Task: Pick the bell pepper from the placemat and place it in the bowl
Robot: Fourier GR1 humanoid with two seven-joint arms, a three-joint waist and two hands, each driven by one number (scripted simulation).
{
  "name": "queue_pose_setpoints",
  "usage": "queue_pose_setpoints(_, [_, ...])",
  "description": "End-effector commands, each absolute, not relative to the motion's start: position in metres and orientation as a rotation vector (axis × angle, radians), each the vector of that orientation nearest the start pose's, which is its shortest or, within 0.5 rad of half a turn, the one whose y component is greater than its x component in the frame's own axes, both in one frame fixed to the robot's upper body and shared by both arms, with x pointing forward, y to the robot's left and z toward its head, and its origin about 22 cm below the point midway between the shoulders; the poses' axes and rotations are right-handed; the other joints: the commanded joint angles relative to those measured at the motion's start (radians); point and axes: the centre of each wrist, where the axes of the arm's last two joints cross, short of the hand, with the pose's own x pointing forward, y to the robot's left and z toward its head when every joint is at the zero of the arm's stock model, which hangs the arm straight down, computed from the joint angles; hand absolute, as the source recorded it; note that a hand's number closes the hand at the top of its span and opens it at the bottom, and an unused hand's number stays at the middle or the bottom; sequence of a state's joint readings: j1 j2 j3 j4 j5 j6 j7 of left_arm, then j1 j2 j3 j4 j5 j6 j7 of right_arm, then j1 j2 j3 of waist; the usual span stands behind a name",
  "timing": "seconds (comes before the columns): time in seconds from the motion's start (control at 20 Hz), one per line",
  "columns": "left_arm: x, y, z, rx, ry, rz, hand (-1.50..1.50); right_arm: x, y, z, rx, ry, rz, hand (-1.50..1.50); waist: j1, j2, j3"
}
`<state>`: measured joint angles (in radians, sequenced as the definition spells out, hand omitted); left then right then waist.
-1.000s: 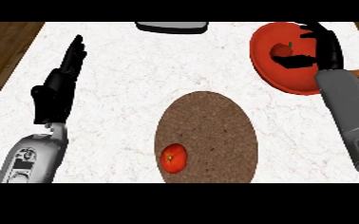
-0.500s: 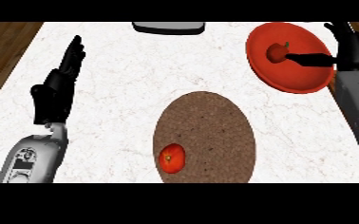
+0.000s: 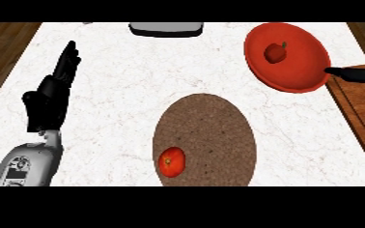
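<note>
We locate the bell pepper [image 3: 276,52] in the upper right of the frame, lying inside the red bowl [image 3: 306,79], slightly above the bowl's middle, with its green stem pointing up and right. We judge the placement step complete: the pepper rests in the bowl and no hand touches it. Our right hand [image 3: 347,72] shows only as a dark tip at the right edge, just beside the bowl's rim; we cannot tell how its fingers stand. Lower centre, the brown oval placemat [image 3: 214,125] carries a second red item, a tomato [image 3: 171,161], near its lower left edge; it is not part of the task. Our left hand [image 3: 51,96] rests at the left of the frame, fingers straight, pointing up and held close together, holding nothing. A grey object [image 3: 165,28] sits at the top edge of the white counter [image 3: 128,77]. We judge that only moving the right arm away may remain.
</note>
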<state>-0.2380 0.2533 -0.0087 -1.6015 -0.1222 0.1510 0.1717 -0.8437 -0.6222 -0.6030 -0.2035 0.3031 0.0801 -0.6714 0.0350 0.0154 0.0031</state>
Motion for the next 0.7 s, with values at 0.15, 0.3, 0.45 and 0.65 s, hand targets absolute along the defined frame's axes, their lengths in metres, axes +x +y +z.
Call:
queue_pose_setpoints(0.15, [0.289,0.259,0.093,0.371,-1.653,-0.181,0.00,0.341,-0.475,0.045,-0.365,-1.803,0.126,-1.50,-0.014,-0.008,-0.001])
queue_pose_setpoints(0.3, [0.280,0.267,0.089,0.381,-1.653,-0.177,0.00,0.320,-0.487,0.030,-0.335,-1.823,0.124,-1.50,-0.022,-0.012,-0.002])
queue_pose_setpoints(0.45, [0.297,0.259,0.079,0.358,-1.670,-0.179,0.00,0.313,-0.494,0.029,-0.335,-1.842,0.123,-1.50,-0.018,-0.007,-0.001])
queue_pose_setpoints(0.65, [0.301,0.259,0.088,0.391,-1.649,-0.175,0.00,0.313,-0.488,0.022,-0.318,-1.822,0.152,-1.50,-0.027,-0.012,-0.002])
